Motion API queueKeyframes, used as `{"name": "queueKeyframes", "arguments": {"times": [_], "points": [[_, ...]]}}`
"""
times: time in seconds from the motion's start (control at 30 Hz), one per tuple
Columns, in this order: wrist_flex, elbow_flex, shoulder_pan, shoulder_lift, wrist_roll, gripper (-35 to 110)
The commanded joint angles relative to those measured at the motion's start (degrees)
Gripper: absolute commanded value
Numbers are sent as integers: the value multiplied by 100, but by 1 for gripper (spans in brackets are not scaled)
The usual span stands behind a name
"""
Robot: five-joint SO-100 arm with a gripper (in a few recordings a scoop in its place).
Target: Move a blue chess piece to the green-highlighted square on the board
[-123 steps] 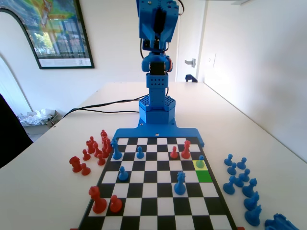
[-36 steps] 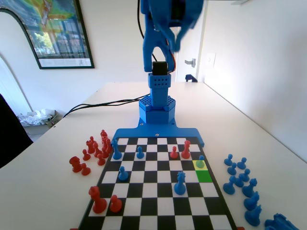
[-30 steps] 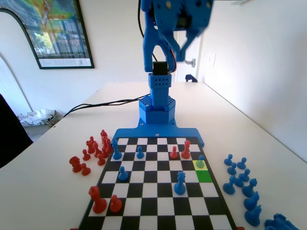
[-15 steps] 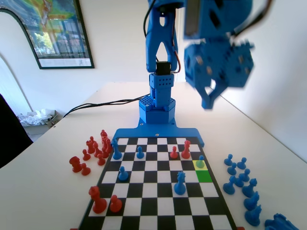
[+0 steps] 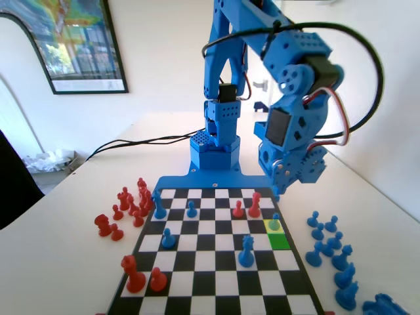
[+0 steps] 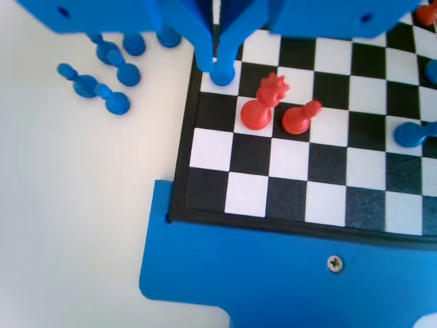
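A small blue pawn [image 5: 273, 222] stands on the yellow square [image 5: 268, 228] at the right edge of the board [image 5: 216, 282] in the fixed view. The green square [image 5: 279, 241] lies just in front of it and is bare. My gripper [image 5: 274, 194] hangs a little above and behind the pawn. In the wrist view the gripper [image 6: 218, 63] has its jaws drawn together with only a thin slit between them. The pawn [image 6: 220, 73] sits right under the tips at the edge of the board [image 6: 287, 157]. Nothing is held.
A red crowned piece [image 6: 263, 109] and a red pawn [image 6: 298, 119] stand close beside the blue pawn. Loose blue pieces [image 5: 328, 243] lie off the board's right side, red ones [image 5: 125, 203] off its left. A tall blue piece [image 5: 246, 251] stands near the green square.
The arm has swung down from high above its base to the board's right side, ending just over the pawn on the yellow square. No piece has moved.
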Motion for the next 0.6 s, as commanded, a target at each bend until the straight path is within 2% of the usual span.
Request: {"name": "queueKeyframes", "arguments": {"times": [0.0,0.57], "points": [[158,-378,88,211,-141,6],[-35,-519,334,158,-466,10]]}}
